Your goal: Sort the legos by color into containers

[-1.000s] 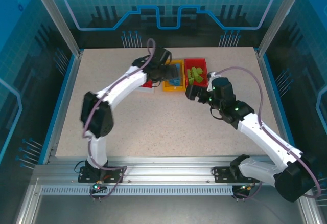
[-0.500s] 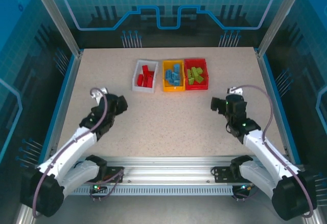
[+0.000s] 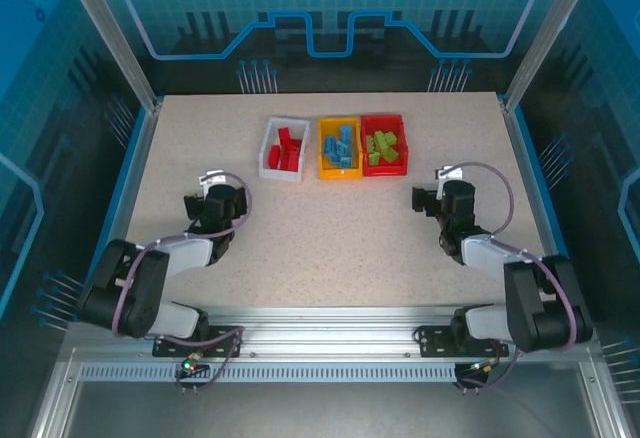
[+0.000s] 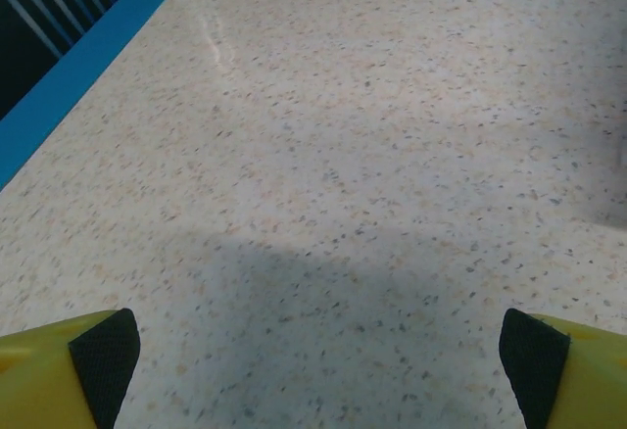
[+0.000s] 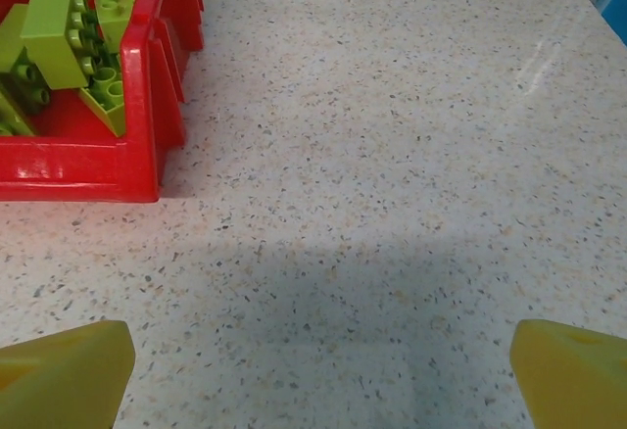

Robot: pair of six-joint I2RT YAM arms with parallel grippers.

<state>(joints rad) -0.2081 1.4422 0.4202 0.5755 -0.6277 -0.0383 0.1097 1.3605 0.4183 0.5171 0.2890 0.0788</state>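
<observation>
We judge sorting done — the legos (image 3: 285, 150) sit by color in the containers (image 3: 338, 172) beyond our left gripper (image 4: 318, 351) and right gripper (image 5: 318, 360). Both gape empty

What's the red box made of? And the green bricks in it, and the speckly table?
The red bin looks like smooth, slightly glossy moulded plastic: ribbed corner, even colour. The lime green legos look like hard plastic too, with round studs and crisp edges. The table seems stone-like or laminate, beige with dark flecks and faint shine streaks; I cannot tell which.
</observation>
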